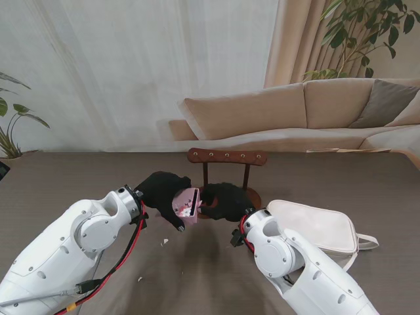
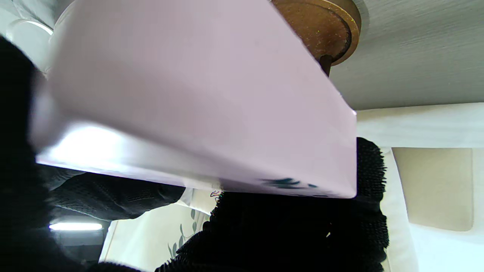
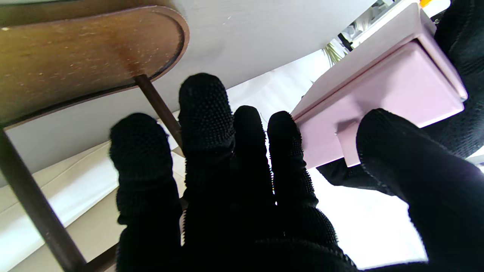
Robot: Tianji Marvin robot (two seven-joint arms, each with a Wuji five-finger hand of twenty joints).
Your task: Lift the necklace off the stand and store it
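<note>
Your left hand (image 1: 162, 191) is clamped on the pink box (image 1: 186, 205), fingers wrapped round it, lifted off the tabletop (image 1: 79, 177) just in front of the wooden stand (image 1: 226, 157). Box is tilted, long axis running roughly toward the stand's base, open side facing your right hand (image 1: 225, 201). Right hand sits at the stand's base (image 3: 75, 56), right beside the box: four fingers (image 3: 204, 113) straight and close together, thumb (image 3: 397, 151) touching the box's pink edge (image 3: 378, 94). It's gripping the box too, so call it clamped, not loosely apart. Left wrist view is mostly the box's pale underside (image 2: 196, 98), stand base (image 2: 321, 26) peeking past it. Necklace: can't make it out in any view. No chain visible on the stand's top bar w/ pegs, and inside the box is hidden. White bag (image 1: 315, 226) lies right of the stand, flat on the tabletop.
</note>
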